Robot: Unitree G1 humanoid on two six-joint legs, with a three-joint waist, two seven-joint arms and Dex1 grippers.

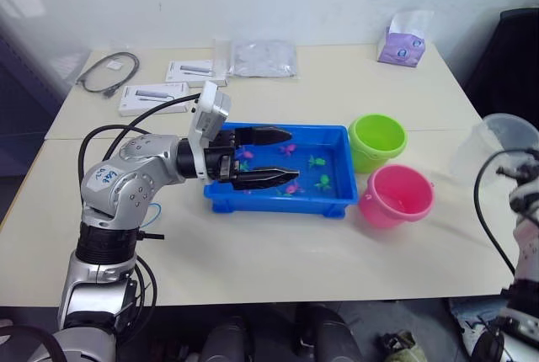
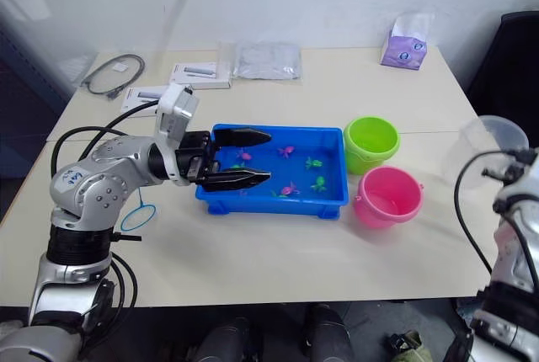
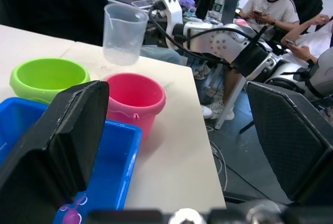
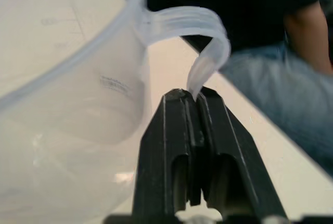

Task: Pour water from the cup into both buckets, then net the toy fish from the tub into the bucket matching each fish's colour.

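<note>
Taking the blue tub [image 1: 335, 204] as landmark, the net [image 2: 137, 216] lies nearest the robot, flat on the table [image 1: 253, 252] off the tub's left front corner: a light hoop on a thin stiff handle, judged best pinched along the handle. The left gripper [image 1: 271, 158] hovers over the tub's left end, fingers spread wide and empty. Inside the tub lie small pink and green toy fish [image 1: 317, 162], probably slippery when wet. The pink bucket [image 1: 397, 195] stands just right of the tub's front corner, the green bucket [image 1: 376, 141] just behind it; both look light and easily tipped. Well right of the tub, the right gripper [image 4: 196, 96] is clamped on the handle of the clear cup [image 1: 498, 145], a thin-walled vessel likely to flex.
</note>
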